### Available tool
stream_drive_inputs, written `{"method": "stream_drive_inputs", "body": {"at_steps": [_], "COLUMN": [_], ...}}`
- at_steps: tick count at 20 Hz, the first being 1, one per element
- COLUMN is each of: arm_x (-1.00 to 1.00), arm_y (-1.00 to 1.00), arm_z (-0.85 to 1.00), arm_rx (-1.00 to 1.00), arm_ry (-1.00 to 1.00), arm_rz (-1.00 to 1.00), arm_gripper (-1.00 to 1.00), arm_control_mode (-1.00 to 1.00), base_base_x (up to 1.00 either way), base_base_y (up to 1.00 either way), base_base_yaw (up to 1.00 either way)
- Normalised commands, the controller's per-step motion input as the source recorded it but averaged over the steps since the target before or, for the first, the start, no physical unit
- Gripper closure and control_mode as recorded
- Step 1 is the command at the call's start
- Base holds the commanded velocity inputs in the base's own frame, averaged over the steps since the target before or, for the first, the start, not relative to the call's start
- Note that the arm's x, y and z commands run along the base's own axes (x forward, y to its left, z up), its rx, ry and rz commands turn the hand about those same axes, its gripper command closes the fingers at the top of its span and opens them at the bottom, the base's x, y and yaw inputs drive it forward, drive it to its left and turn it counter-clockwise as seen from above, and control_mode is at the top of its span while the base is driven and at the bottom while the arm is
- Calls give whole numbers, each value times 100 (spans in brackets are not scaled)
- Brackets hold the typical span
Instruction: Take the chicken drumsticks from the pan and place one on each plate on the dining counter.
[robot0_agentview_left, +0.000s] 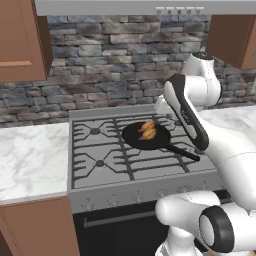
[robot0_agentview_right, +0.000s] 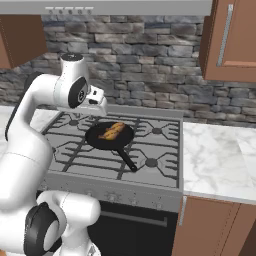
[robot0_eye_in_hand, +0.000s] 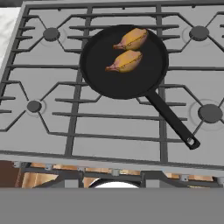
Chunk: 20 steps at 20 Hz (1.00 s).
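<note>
The black pan (robot0_eye_in_hand: 131, 83) rests on the stove grates, its long handle (robot0_eye_in_hand: 173, 119) pointing toward the front right. Two golden-brown chicken drumsticks (robot0_eye_in_hand: 131, 39) (robot0_eye_in_hand: 126, 61) lie side by side in its far half. The left base view has the pan (robot0_agentview_left: 137, 141) mid-stove with the drumsticks (robot0_agentview_left: 148, 129) in it. The right base view has the pan (robot0_agentview_right: 100, 142) and the drumsticks (robot0_agentview_right: 112, 131) too. My gripper (robot0_agentview_right: 99, 107) hangs above the pan's back left, well clear of it, open and holding nothing. The plates and the dining counter are out of view.
The grey gas stove (robot0_agentview_left: 100, 150) has raised grates and several burners. Marble worktops flank it on the left (robot0_agentview_left: 30, 155) and the right (robot0_agentview_right: 220, 155). A stone wall, wooden cabinets (robot0_agentview_right: 232, 40) and a hood stand behind and above.
</note>
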Motion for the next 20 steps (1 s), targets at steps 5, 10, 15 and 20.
{"method": "stream_drive_inputs", "body": {"at_steps": [5, 10, 15, 20], "arm_x": [4, 22, 47, 61], "arm_y": [3, 10, 0, 0], "arm_z": [-21, -43, -42, -49], "arm_rx": [-1, -3, 0, 0], "arm_ry": [1, 2, 10, 15], "arm_rz": [-4, -11, -12, -12], "arm_gripper": [-100, -100, -100, -100], "arm_control_mode": [-100, -100, -100, -100], "base_base_x": [0, 0, 0, 0], "base_base_y": [0, 0, 0, 0], "base_base_yaw": [0, 0, 0, 0]}}
